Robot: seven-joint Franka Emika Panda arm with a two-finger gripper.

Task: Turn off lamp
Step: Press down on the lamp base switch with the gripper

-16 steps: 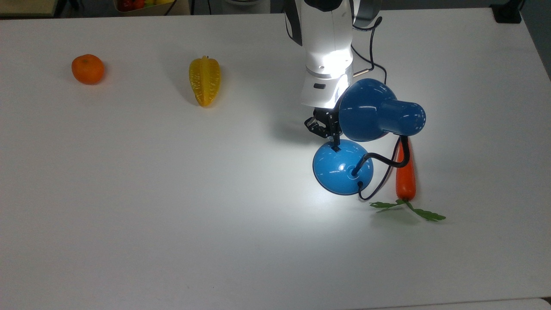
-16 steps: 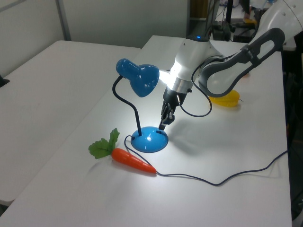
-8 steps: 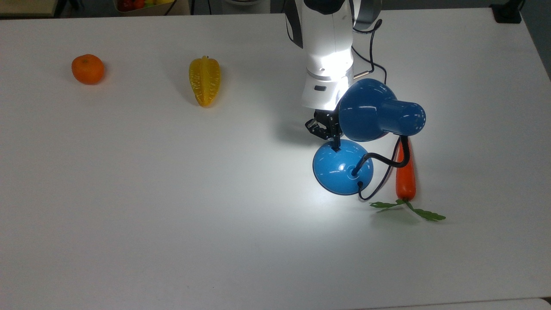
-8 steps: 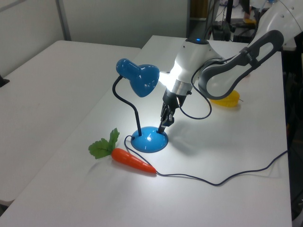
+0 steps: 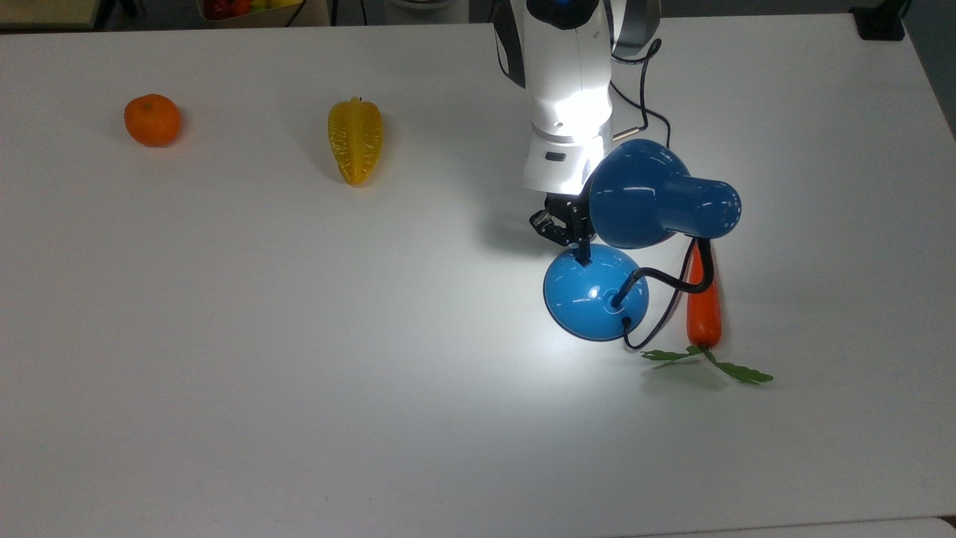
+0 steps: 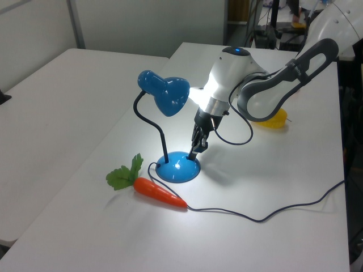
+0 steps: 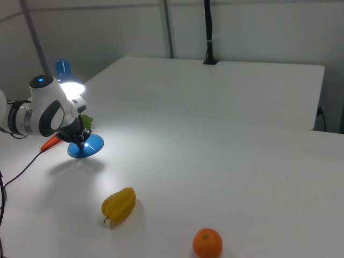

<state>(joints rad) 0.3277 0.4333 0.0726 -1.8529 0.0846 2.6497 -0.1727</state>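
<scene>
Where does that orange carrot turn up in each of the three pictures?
Top view: the carrot lies right of centre, upright in the picture, leaves toward the bottom.
Left view: the carrot lies low and left of centre, leaves to its left.
Right view: a sliver of carrot at far left.
Shared landmark: the blue lamp beside it.

The white table [image 5: 299,373] carries the blue lamp [image 5: 595,300], lit, with its cord [image 6: 266,214] trailing across the surface. A carrot [image 5: 703,306] lies just beside the lamp base. A yellow starfruit [image 5: 355,140] and an orange [image 5: 152,119] lie well apart from it.
</scene>
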